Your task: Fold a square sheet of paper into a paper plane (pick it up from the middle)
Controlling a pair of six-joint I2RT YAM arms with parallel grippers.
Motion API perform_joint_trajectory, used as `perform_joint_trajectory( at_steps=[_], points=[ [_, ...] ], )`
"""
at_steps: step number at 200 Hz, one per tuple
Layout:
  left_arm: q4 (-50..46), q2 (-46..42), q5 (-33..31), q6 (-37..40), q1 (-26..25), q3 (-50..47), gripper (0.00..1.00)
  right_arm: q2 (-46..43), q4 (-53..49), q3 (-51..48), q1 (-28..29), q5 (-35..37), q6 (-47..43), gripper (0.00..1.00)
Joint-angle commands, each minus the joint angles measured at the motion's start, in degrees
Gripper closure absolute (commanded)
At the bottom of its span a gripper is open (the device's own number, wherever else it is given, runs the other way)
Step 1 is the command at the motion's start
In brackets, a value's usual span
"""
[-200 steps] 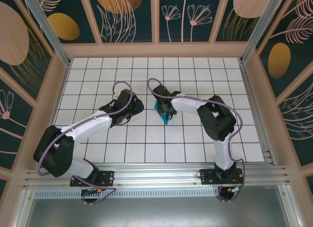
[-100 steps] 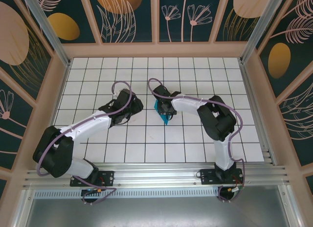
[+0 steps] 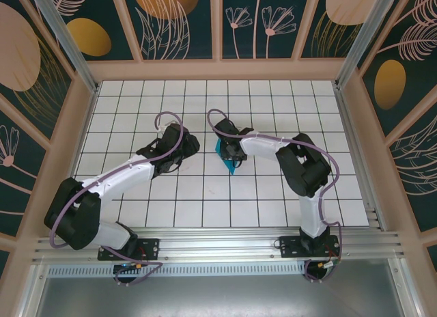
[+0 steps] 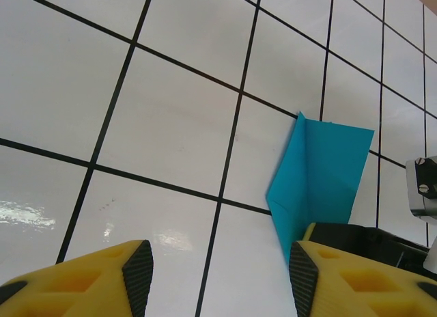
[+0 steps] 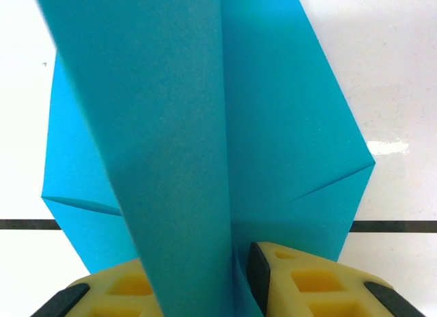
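Observation:
The teal-blue sheet of paper is folded into a narrow, creased, pointed shape near the middle of the tiled table. My right gripper is partly open around its centre fold; in the right wrist view the paper rises from between the yellow fingers, with flaps spreading to both sides. My left gripper stands open just left of the paper with nothing between its pads. In the left wrist view the left gripper hovers over bare tile, and the paper stands just beyond its right pad.
White tiles with black grid lines cover the table. Wooden frame walls enclose it on three sides, and an aluminium rail runs along the near edge. The right arm's elbow is bent over the right half.
My left arm has shifted slightly toward the far side, its gripper still open. The right gripper and the paper have stayed in place.

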Motion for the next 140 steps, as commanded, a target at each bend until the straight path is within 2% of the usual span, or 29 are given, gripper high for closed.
perform_joint_trajectory(
  at_steps=[1, 25, 58, 99, 114, 125, 140],
  points=[
    [1.0, -1.1, -1.9, 0.6, 0.5, -1.0, 0.42, 4.4, -0.5, -3.0, -0.9, -2.7, 0.2, 0.68],
    [0.2, -2.8, -3.7, 1.5, 0.6, -1.0, 0.41, 1.9, -1.5, -1.4, -0.7, -2.2, -0.1, 0.67],
    [1.4, -6.7, -7.5, 2.6, 0.9, -3.8, 0.35, -5.2, -2.5, 0.1, -0.6, -1.7, -0.4, 0.55],
    [1.5, -8.3, -12.4, 4.2, 1.5, -4.0, 0.32, -15.1, -2.9, -0.5, -0.6, 1.2, -0.7, 0.46],
    [1.4, -8.3, -14.3, 5.1, 1.6, -3.3, 0.30, -18.2, -3.3, -1.1, -0.8, 3.2, -0.9, 0.45],
    [0.6, -8.5, -16.5, 6.1, 1.8, -2.6, 0.30, -21.9, -2.8, -2.8, -0.8, 8.3, -0.3, 0.45],
    [0.3, -9.6, -20.3, 7.6, 2.2, -2.6, 0.25, -28.4, 0.9, -7.8, -1.8, 12.5, -0.7, 0.39]
  ],
)
